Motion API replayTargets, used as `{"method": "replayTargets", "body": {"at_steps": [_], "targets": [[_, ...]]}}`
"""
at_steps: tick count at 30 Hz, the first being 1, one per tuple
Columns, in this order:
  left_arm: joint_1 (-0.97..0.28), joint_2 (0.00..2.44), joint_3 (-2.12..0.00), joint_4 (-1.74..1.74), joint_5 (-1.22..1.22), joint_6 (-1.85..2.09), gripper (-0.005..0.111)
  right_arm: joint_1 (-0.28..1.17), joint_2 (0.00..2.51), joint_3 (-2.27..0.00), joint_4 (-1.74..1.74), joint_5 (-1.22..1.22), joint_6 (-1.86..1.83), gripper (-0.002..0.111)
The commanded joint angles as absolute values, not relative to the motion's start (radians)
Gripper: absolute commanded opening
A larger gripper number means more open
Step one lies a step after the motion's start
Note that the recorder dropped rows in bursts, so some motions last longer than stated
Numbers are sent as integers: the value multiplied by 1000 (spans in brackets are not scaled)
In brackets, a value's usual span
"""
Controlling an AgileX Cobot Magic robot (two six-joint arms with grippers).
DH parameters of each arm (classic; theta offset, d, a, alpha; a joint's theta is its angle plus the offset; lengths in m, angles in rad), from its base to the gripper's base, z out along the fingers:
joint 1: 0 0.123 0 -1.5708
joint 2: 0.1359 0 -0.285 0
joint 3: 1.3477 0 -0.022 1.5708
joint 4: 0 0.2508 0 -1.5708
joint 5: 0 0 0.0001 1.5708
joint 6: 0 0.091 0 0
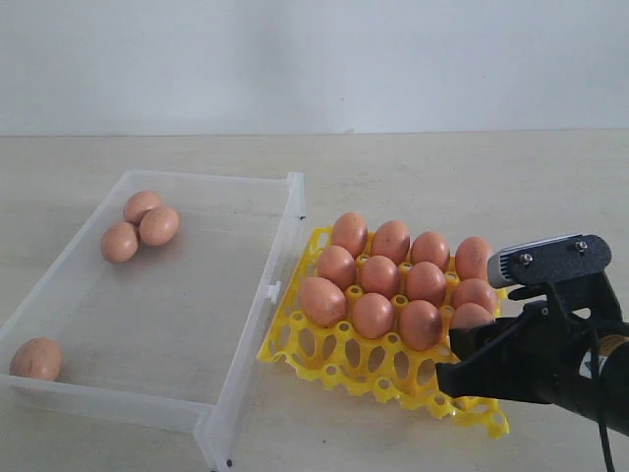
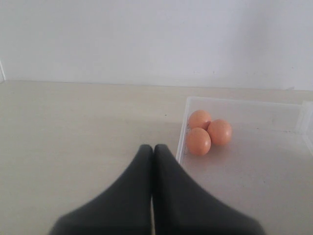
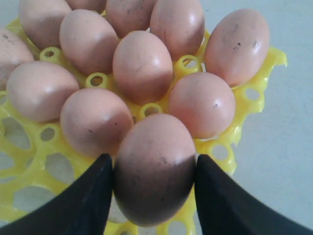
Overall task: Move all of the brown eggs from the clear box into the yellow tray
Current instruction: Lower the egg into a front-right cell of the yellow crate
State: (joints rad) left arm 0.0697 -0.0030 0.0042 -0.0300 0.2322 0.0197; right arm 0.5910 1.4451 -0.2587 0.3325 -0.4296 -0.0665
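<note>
The yellow tray (image 1: 334, 359) (image 3: 244, 122) lies right of the clear box (image 1: 285, 246) and holds several brown eggs (image 1: 379, 275) in its far rows. My right gripper (image 1: 470, 339) (image 3: 153, 162) is over the tray's near right corner, shut on one brown egg (image 3: 155, 166) (image 1: 472, 317), with a black finger pressed to each side. Three eggs (image 1: 141, 224) (image 2: 208, 131) cluster in the box's far left corner. A single egg (image 1: 36, 359) lies in its near left corner. My left gripper (image 2: 153, 148) is shut and empty over bare table beside the box wall (image 2: 182, 132).
The tray's near cups (image 1: 388, 369) are open lattice without eggs. The pale wooden table (image 1: 442, 167) runs back to a white wall. The left arm does not show in the exterior view.
</note>
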Motion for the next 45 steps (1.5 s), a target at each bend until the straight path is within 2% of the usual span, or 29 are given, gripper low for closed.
{"method": "replayTargets", "body": {"at_steps": [1,19,31,45], "targets": [[71,0,0,-35,232,20,-4,589,1446,-263,328,-435,-59,0],[71,0,0,-35,232,20,-4,589,1423,-292,330,-347,-35,0],[71,0,0,-35,232,20,-4,587,1264,-292,451,-266,-104,0],[71,0,0,-35,232,20,-4,587,1288,-292,476,-330,-141,0]]}}
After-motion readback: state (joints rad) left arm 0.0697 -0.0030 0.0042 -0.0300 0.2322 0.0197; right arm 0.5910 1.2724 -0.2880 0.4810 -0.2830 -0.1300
